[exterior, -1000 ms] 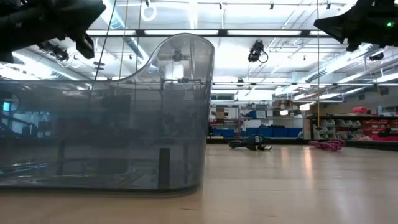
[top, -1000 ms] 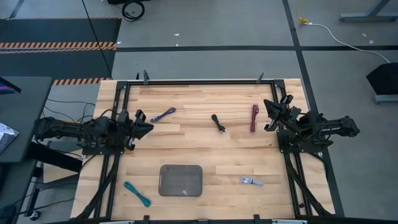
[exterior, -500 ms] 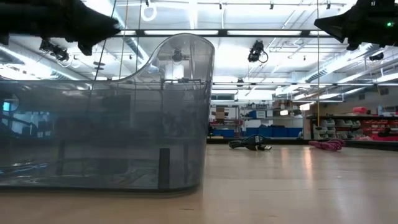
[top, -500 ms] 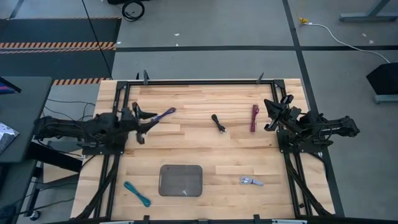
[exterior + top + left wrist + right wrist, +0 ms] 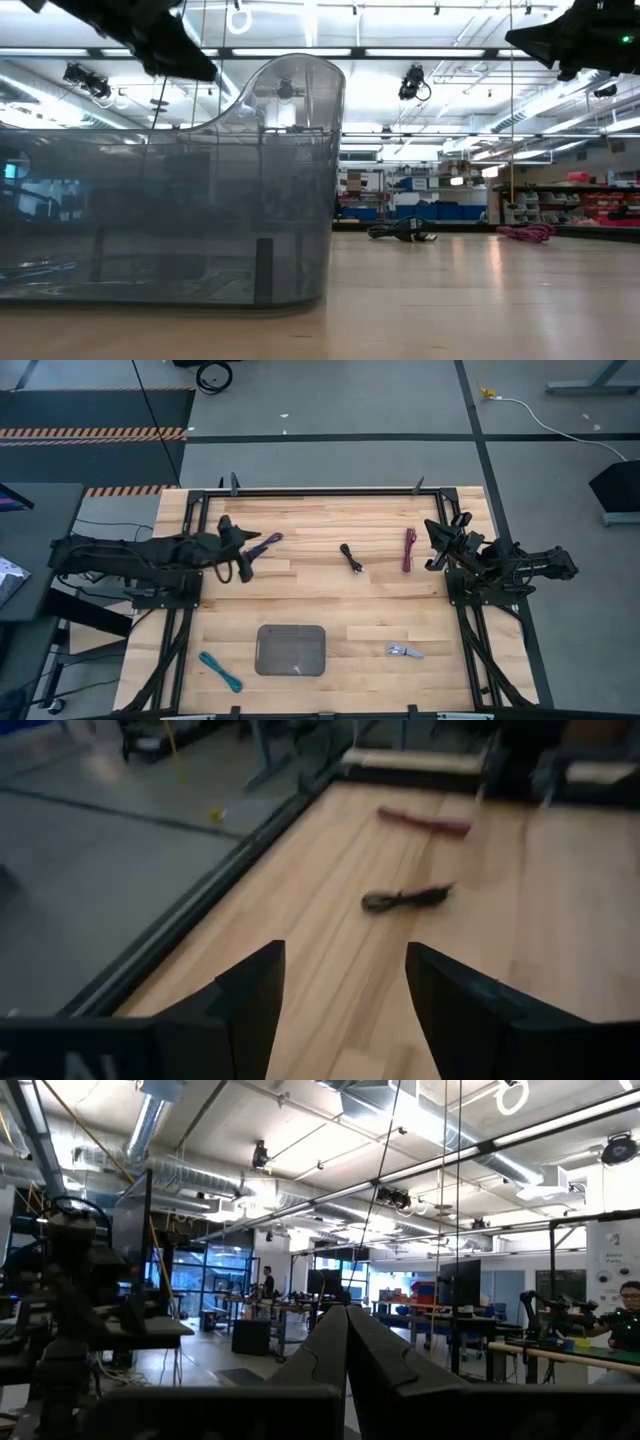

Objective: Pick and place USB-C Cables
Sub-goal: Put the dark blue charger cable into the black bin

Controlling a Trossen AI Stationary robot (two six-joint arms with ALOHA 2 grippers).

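Five cable bundles lie flat on the wooden table: purple-blue [image 5: 265, 543] at the far left, black [image 5: 350, 557] in the middle, dark red [image 5: 409, 549] at the far right, teal [image 5: 220, 671] at the near left, silver-grey [image 5: 404, 652] at the near right. My left gripper [image 5: 248, 550] is open and empty, above the table just left of the purple-blue cable. Its wrist view [image 5: 345, 1010] shows the black cable [image 5: 405, 898] and the dark red cable [image 5: 423, 821] ahead. My right gripper [image 5: 440, 545] waits shut [image 5: 347, 1370] at the right edge, beside the dark red cable.
A grey see-through tray [image 5: 291, 649] stands near the table's front middle and fills the left of the low view [image 5: 170, 180]. A black metal frame [image 5: 320, 491] runs along the table's edges. Bare wood lies between the cables.
My left gripper has gone toward the table's right edge, up to the purple-blue cable, and its front has tipped down. The cables and the right arm have kept still.
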